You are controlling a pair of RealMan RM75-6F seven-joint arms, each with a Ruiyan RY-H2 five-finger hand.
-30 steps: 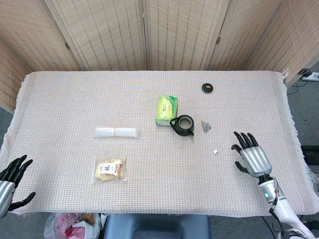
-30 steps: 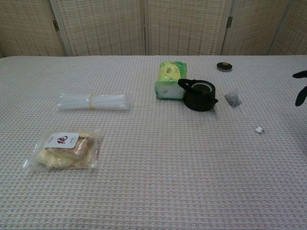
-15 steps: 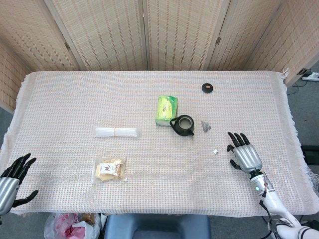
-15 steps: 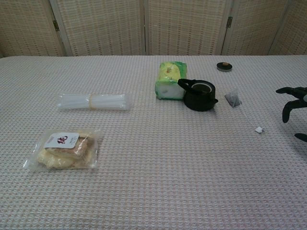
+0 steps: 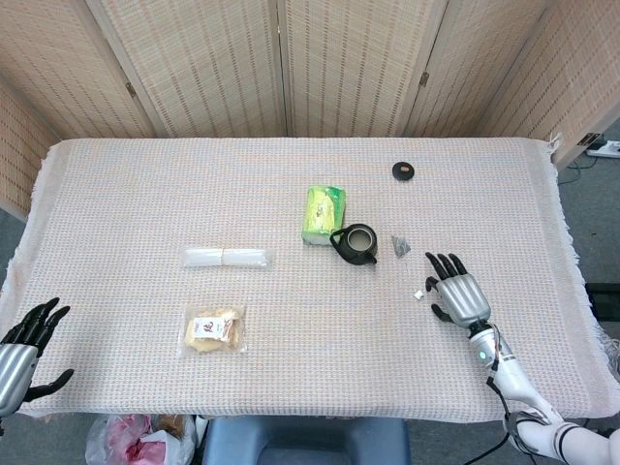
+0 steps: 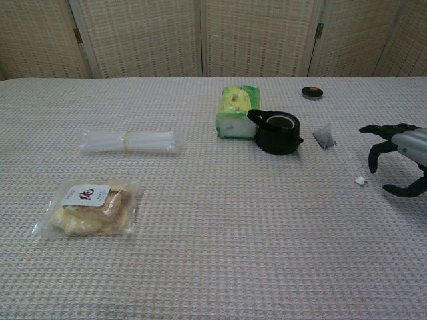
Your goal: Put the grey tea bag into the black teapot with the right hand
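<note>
A woven pinkish cloth (image 5: 145, 184) covers the worktop. A green packet (image 5: 324, 214) lies near the middle, and a small round black lid (image 5: 405, 171) sits well apart toward the far right. To the left lies a clear bundle of plastic sleeves (image 5: 228, 258) (a band wraps its middle), with a clear snack bag (image 5: 214, 329) bearing a white label nearer the front edge. Folding wicker screens (image 5: 291, 68) stand behind.

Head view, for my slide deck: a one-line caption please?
Open right robot hand nears grey tea bag beside lidless black teapot on woven tablecloth.
</note>
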